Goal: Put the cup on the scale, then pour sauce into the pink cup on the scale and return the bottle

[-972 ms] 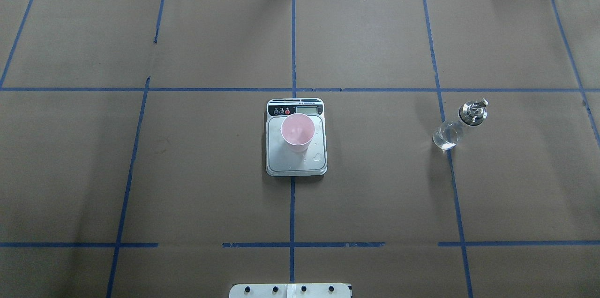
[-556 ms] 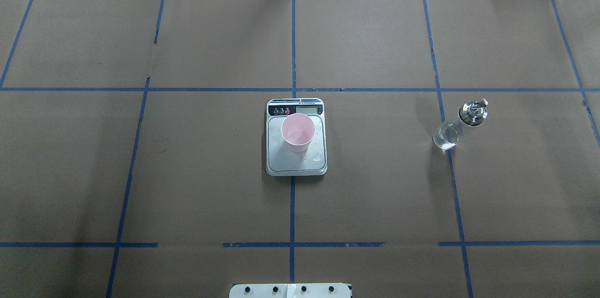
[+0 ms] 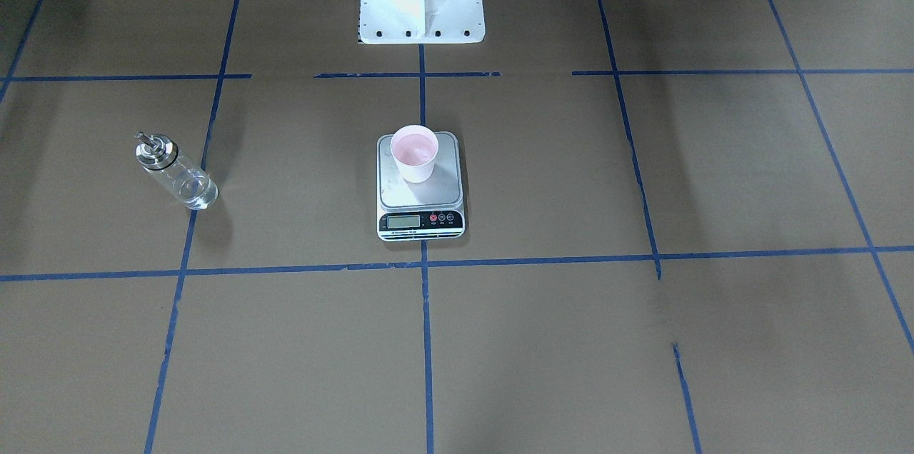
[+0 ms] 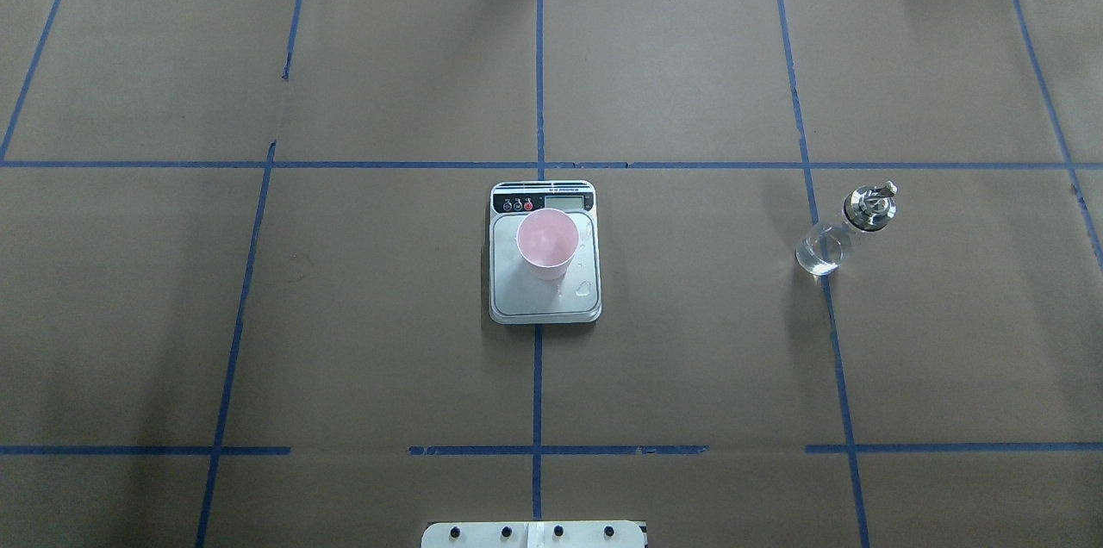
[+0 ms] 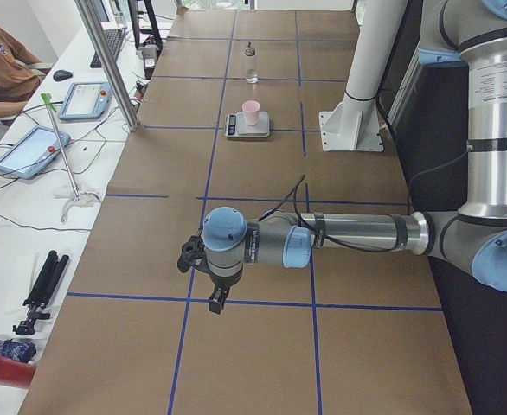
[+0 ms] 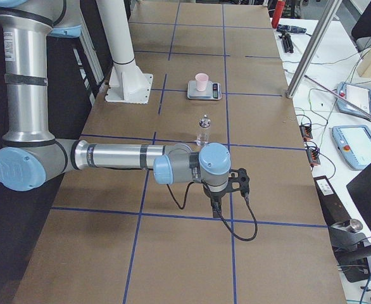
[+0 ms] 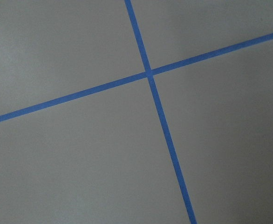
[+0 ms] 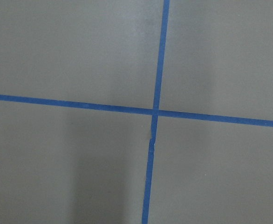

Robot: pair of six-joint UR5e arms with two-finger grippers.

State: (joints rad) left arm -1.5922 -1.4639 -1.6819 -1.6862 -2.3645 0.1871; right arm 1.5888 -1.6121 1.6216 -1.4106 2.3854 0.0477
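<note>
Bottle (image 4: 834,236) stands upright on the table (image 4: 689,358), well apart from the scale (image 4: 545,302) on the robot's right; cup (image 4: 546,242) sits on the platform, droplets (image 4: 586,289) beside it. Left gripper (image 5: 216,298) and right gripper (image 6: 216,204) hang over the table ends, far from both; released or clenched, I cannot tell. Glass looks smooth, rigid, breakable; the clear sauce (image 3: 191,190) adds weight and will slosh; I'd clamp mid-body below the metal cap (image 4: 869,208), firm, not crushing.
</note>
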